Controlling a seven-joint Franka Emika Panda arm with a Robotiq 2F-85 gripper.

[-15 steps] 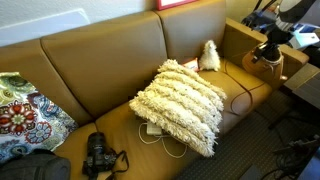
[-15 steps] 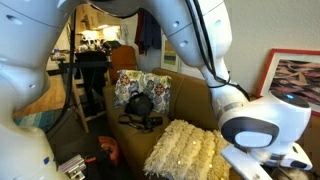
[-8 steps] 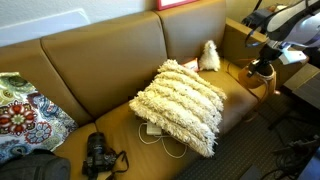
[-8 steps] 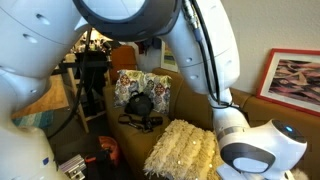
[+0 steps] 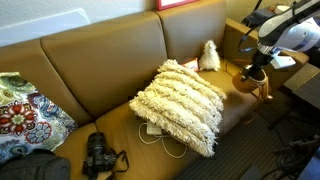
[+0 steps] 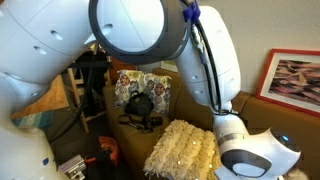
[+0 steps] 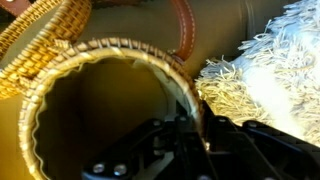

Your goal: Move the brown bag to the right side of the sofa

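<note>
The brown bag [image 5: 250,79], small and round, hangs from my gripper [image 5: 262,60] over the right end of the sofa [image 5: 110,70], beside the right armrest. In the wrist view I look into the bag's open round mouth [image 7: 100,55]. My gripper [image 7: 190,135] is shut on its rim, one finger inside and one outside. The brown strap [image 7: 181,25] runs up behind the bag. In an exterior view the robot arm [image 6: 150,30] fills the frame and hides the bag and gripper.
A shaggy cream pillow [image 5: 180,100] lies on the middle seat, close to the bag in the wrist view [image 7: 270,70]. A small fluffy toy [image 5: 209,55] sits at the back. A black camera [image 5: 98,155] and a patterned pillow [image 5: 25,115] are at the left.
My gripper has carried the bag off the right armrest, down and to the left toward the seat's right end. The pillow, toy and camera have not moved.
</note>
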